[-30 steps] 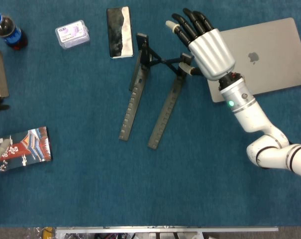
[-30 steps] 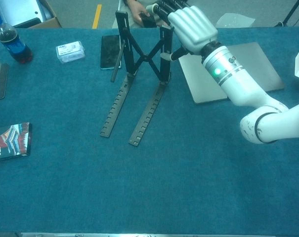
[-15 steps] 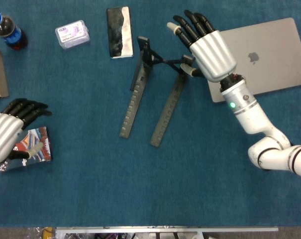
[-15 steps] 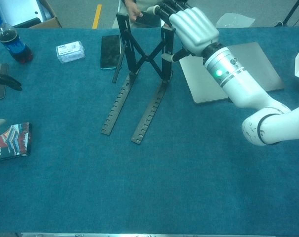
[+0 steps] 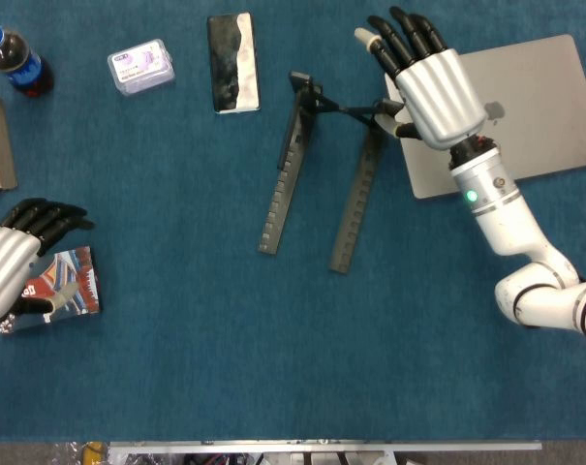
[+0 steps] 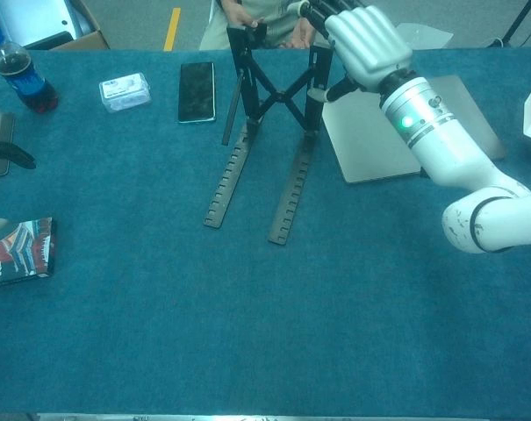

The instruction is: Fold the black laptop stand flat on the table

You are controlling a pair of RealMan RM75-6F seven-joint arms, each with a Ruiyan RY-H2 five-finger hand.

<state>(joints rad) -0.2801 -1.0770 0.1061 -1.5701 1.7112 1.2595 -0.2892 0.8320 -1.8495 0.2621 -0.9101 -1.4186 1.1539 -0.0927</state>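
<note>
Nearest you on the blue worktop (image 5: pixel 196 349), your left robot hand (image 5: pixel 12 262) hovers empty, fingers loosely apart, over a red booklet (image 5: pixel 65 286) at the left edge. Farther back, mid-worktop, the black laptop stand (image 5: pixel 317 179) is still unfolded. Your right robot hand (image 5: pixel 430 82) rests its thumb against the stand's far right upright, beside a silver laptop (image 5: pixel 535 107).

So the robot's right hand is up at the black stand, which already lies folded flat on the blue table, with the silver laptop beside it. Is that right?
Not quite. The laptop stand is not folded flat yet: the chest view shows its crossed uprights standing tall above the table. The rest holds: the right hand is up at the stand's top, and the silver laptop lies beside it.
</note>
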